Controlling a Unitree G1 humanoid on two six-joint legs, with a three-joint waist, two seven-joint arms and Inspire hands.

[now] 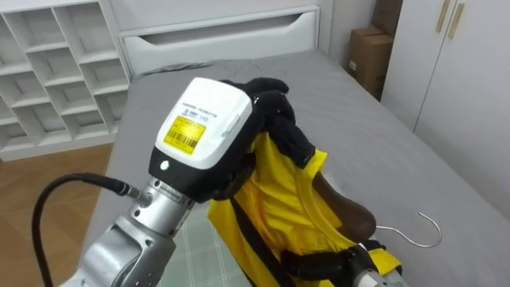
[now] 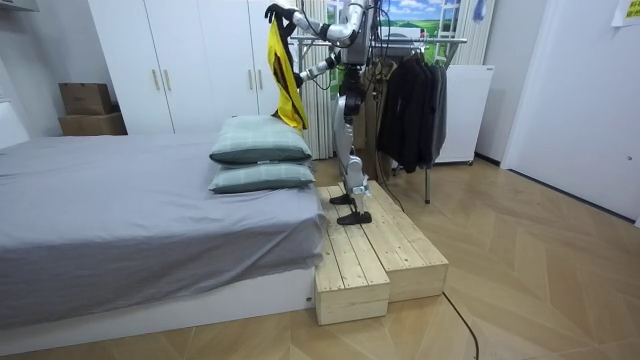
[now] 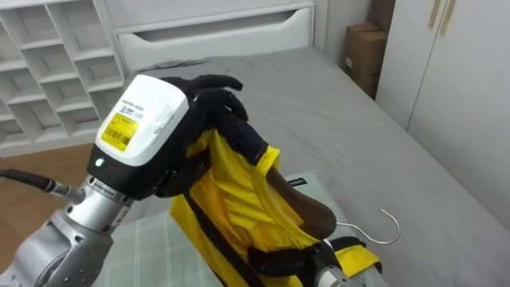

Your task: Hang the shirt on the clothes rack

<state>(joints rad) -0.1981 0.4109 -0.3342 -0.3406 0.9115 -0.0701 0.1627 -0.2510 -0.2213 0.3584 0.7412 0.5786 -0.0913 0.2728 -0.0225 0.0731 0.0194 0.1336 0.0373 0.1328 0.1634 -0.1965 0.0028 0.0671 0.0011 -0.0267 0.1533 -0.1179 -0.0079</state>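
Note:
A yellow garment (image 1: pixel 279 203) with black trim hangs between my two hands over the bed. My left hand (image 1: pixel 275 108) is raised high, its dark fingers curled round the garment's top edge. A brown wooden hanger (image 1: pixel 348 212) sits inside the cloth, and its metal hook (image 1: pixel 426 231) sticks out to the right. My right hand (image 1: pixel 351 265) is lower at the side edge, closed round the hanger's neck and the cloth there. In the room view I stand on a wooden platform (image 2: pixel 385 255), holding the garment (image 2: pixel 286 85) up with the left hand (image 2: pixel 279 13).
The grey bed (image 1: pixel 374 143) lies below and ahead, with two pillows (image 2: pixel 262 155) near me. White cubby shelves (image 1: pixel 56 72) are at the far left and cardboard boxes (image 1: pixel 369 57) at the far right. A clothes rack (image 2: pixel 415 90) with dark clothes stands behind me.

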